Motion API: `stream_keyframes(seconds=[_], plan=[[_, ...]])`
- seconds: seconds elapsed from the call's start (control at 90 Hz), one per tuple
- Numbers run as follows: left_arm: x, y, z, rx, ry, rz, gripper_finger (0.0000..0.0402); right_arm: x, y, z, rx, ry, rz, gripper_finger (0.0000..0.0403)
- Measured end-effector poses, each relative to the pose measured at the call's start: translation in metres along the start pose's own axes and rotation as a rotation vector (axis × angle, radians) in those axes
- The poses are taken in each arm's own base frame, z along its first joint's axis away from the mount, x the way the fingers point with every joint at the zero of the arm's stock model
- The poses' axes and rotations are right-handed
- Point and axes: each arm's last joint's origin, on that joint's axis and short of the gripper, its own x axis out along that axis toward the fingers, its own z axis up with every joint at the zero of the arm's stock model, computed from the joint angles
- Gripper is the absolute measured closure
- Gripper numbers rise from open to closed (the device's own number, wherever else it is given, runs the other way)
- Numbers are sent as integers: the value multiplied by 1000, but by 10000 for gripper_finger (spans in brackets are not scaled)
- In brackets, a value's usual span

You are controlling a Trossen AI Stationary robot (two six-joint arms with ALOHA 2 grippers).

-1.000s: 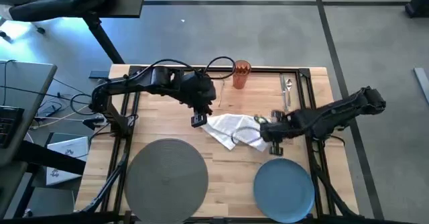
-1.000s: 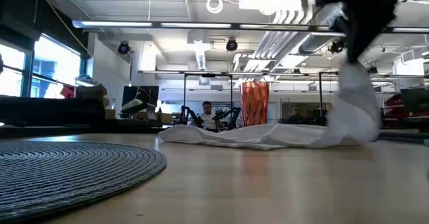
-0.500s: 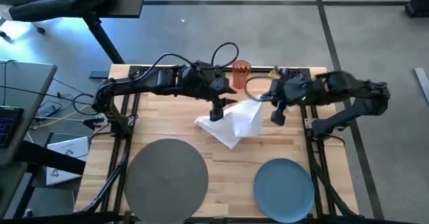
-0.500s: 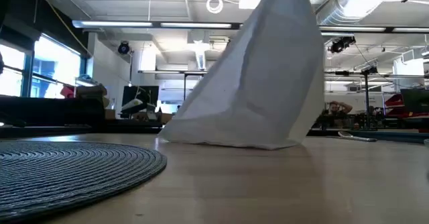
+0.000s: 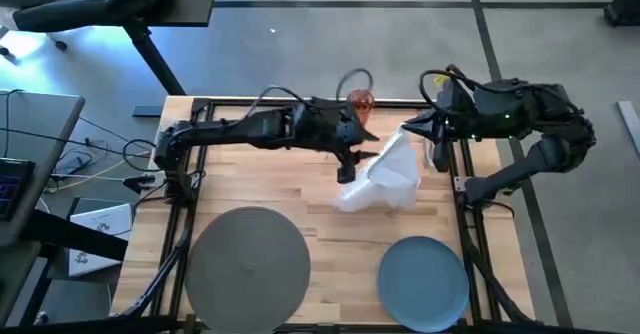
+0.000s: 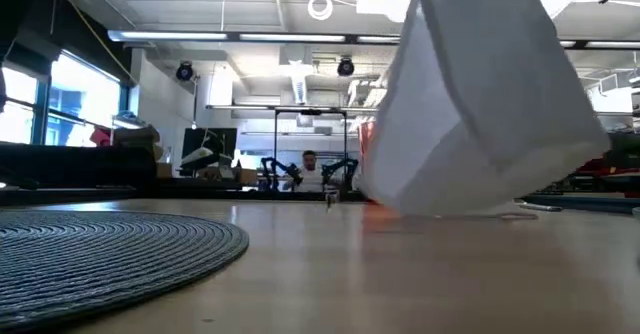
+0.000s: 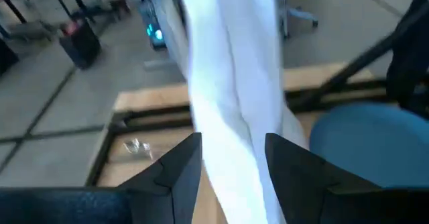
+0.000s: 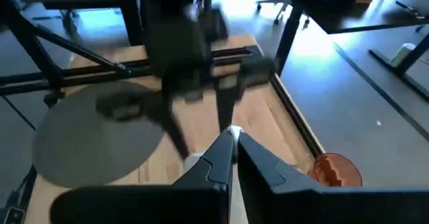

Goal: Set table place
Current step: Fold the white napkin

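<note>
My right gripper (image 8: 231,138) has its two fingers pressed together on a corner of the white napkin (image 5: 385,174), with only a sliver of white showing at the tips. From above, the napkin hangs from that pinch as a rumpled, partly unfolded sheet, its lower folds trailing down to the table (image 5: 260,179) near its middle, well behind and to the left of the blue plate (image 5: 424,282). It sits over the middle-right of the tabletop, between my two arms.

My left gripper (image 7: 231,160) is spread apart, a finger on each side of the hanging sheet; from its wrist the napkin runs as a long white band with soft creases right through the gap, and I cannot tell whether either finger touches it. That same view shows the plate past the napkin and a bit of cutlery (image 7: 136,145) lying by the black rail.

From table height the grey woven placemat (image 6: 110,249) is nearest, flat on the wood, and the napkin fills the upper right as a big white folded shape whose bottom edge looks to sit just at the wood; neither gripper can be made out there. A person sits far back in the room.

Only the overhead view shows the whole layout: placemat near the front left, plate near the front right, the orange tumbler (image 5: 360,102) at the far edge just behind my left gripper.
</note>
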Motion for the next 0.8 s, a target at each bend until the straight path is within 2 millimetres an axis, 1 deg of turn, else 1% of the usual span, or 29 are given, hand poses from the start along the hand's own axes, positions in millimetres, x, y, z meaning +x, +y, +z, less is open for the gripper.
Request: stream_keyframes(seconds=[0.156,0.3,0.433,0.533,0.644,0.722,0.8], plan=[[19,-2,-12,-32,39,-4,238,0,0,0,0,0,8,403],[39,-6,-28,-52,98,-12,239,-1,0,0,2,-5,9,403],[51,-10,-39,-86,151,-15,240,-7,-2,3,11,-52,1,403],[52,-12,-47,-102,228,23,241,-15,-5,3,20,-83,-11,403],[49,-13,-53,-93,315,108,244,-27,-9,3,38,-129,-8,403],[47,-13,-60,-80,385,140,255,-33,-11,4,49,-171,-3,403],[45,-13,-65,-68,444,152,276,-39,-13,4,50,-194,-1,403]])
